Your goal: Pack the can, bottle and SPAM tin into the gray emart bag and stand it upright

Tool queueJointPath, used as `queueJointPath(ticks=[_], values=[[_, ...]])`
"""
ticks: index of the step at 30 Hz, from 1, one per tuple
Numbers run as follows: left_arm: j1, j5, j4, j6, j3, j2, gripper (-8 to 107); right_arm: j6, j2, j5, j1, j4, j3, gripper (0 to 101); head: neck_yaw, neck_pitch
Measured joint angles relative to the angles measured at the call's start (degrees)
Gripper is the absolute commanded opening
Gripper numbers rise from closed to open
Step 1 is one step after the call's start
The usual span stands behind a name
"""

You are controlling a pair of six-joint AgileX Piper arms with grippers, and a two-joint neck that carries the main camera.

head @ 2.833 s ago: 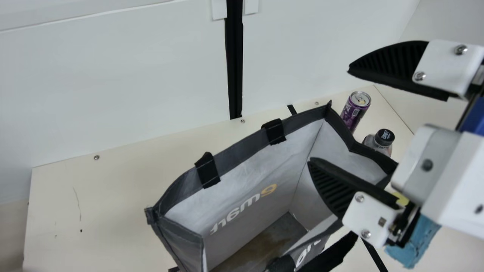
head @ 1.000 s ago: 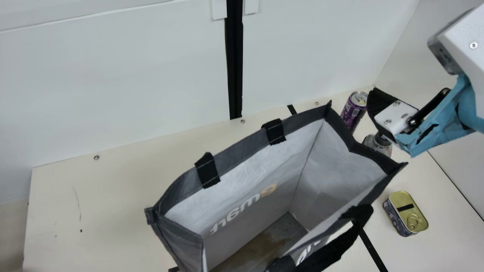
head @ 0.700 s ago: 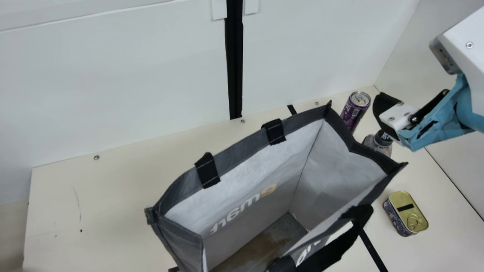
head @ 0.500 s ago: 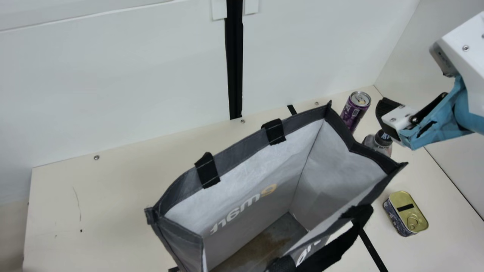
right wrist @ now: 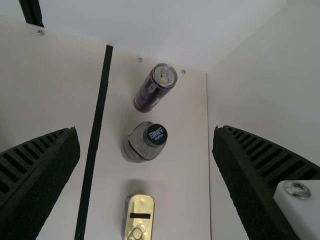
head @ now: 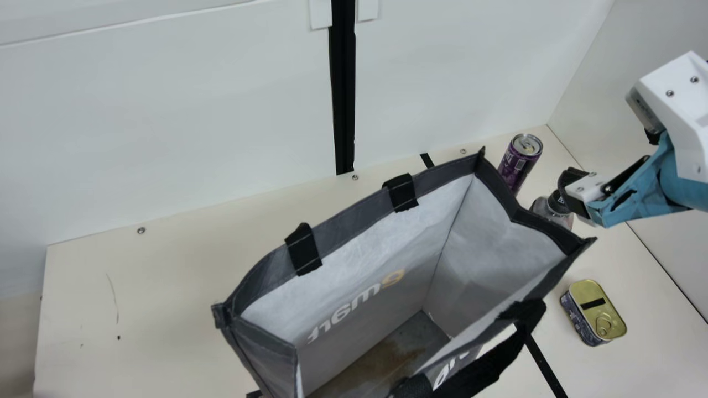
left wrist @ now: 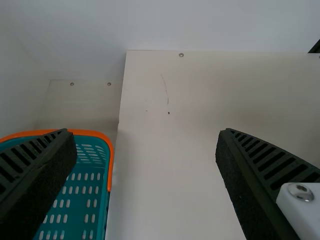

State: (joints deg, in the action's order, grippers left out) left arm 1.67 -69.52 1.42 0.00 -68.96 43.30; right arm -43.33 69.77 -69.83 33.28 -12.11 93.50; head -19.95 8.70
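In the main view my right gripper (head: 575,190) is at the right, beside the capped bottle (head: 545,210) and partly in front of it. The right wrist view shows this gripper (right wrist: 146,150) open, with the bottle (right wrist: 142,142) upright beyond its fingers and ungripped. A purple can (head: 520,160) stands behind the bottle. Nearer the front lies the tin (head: 597,312), gold lid up. The gray bag (head: 470,260) stands upright with its mouth open, its floor bare where visible. My left gripper (left wrist: 145,145) is open above the table in the left wrist view, nothing between its fingers.
A teal basket (left wrist: 75,200) with an orange rim is beside the table (left wrist: 160,150) in the left wrist view. White walls (head: 166,110) rise behind the table and at its right. The bag's black handle (head: 487,359) loops out over the table.
My right gripper has swung from over the bag's right side to beside the bottle, uncovering the tin, then lowered slightly. Bag, can, bottle and tin have stayed in place.
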Motion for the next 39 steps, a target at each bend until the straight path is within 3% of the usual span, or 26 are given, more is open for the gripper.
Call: queueJointPath(ticks=[12,39], values=[[0.0,0.0,0.0,0.0,0.0,0.0,90,-2.9,-0.2,0.0,2.1,-0.5,-4.3,95,0.0,0.0],[0.0,0.0,0.0,0.0,0.0,0.0,90,-3.4,-0.2,0.0,2.4,-1.1,-4.4,95,0.1,0.0]])
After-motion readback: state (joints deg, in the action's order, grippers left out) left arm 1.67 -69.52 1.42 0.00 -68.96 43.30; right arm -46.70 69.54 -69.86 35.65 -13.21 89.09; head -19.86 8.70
